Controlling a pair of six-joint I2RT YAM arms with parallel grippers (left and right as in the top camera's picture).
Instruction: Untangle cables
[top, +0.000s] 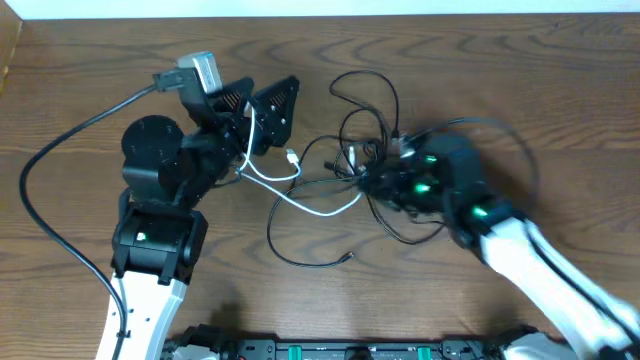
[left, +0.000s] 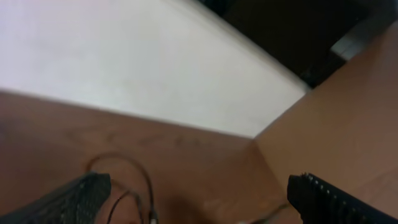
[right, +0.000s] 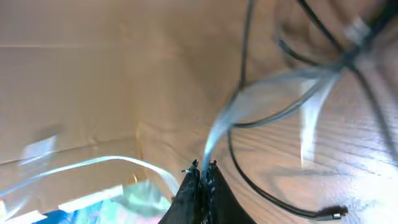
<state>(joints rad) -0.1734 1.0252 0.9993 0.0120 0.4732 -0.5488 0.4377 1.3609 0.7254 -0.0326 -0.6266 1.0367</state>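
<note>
The left tool (top: 258, 112) is spread wide, holding nothing. The right tool (right: 203, 167) is pressed together at the tangled thin black and white cables (top: 352, 155), mid brown wooden tabletop (top: 500, 60), between 4 and 5 o'clock from the left tool.

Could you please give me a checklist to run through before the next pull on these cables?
1. Right pincer closed: ok.
2. White cable in its grip: ok, a pale strand leaves its tip.
3. Only that cable pinched: cannot tell, blurred.
4. Left pincer open and empty: ok.
5. Black cables clear of the white one: not ok, tangled together by the right pincer.
</note>
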